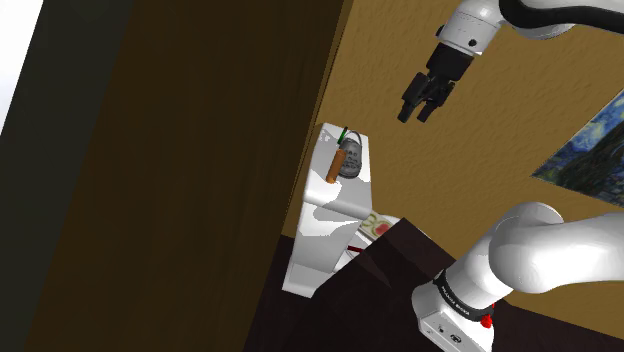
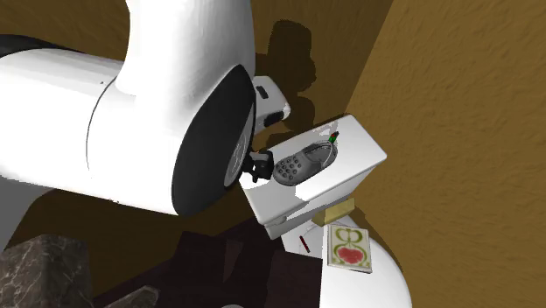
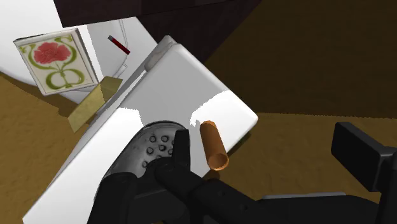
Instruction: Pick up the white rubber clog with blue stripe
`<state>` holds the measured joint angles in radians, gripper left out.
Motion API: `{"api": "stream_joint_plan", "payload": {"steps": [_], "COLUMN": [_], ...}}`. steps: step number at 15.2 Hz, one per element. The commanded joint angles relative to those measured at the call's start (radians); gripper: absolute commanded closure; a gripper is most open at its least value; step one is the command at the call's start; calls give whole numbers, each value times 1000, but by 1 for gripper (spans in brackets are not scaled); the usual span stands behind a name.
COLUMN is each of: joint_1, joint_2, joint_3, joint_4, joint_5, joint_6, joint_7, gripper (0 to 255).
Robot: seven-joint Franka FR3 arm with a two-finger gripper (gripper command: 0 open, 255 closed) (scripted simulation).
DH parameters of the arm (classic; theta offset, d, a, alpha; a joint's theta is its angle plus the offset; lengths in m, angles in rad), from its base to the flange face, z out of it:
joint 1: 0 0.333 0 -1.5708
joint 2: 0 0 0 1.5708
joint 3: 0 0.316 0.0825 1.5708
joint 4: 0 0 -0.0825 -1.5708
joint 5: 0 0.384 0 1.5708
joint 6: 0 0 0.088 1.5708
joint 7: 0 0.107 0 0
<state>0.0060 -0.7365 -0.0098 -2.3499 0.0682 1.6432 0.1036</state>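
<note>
Clog (image 1: 347, 160), grey with perforated toe, is lying atop the white block (image 1: 315, 255) beside a brown tube (image 1: 335, 167). Gripper (image 1: 421, 108) is hovering clear of it, fingers spread, empty; descent, grasp, lift remaining.

arm (image 1: 530, 255): I see its base at 5 o'clock in the shoulder view, its forearm entering at 1 o'clock.
wrist (image 1: 466, 35): tilted toward 7 o'clock.
gripper (image 1: 417, 110): hanging in air, fingers (image 3: 356, 149) apart.

White block (image 3: 191, 79) bearing grey clog (image 2: 293, 166), brown cylinder (image 3: 214, 145)
</note>
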Motion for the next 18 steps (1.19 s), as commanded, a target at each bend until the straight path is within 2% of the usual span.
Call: {"api": "stream_joint_plan", "payload": {"steps": [1, 9, 18], "joint_1": [0, -48, -95], "joint_2": [0, 198, 476], "joint_3": [0, -59, -125], "joint_4": [0, -19, 54], "joint_5": [0, -68, -116], "joint_6": [0, 219, 433], "joint_7": [0, -59, -113], "gripper": [0, 0, 0]}}
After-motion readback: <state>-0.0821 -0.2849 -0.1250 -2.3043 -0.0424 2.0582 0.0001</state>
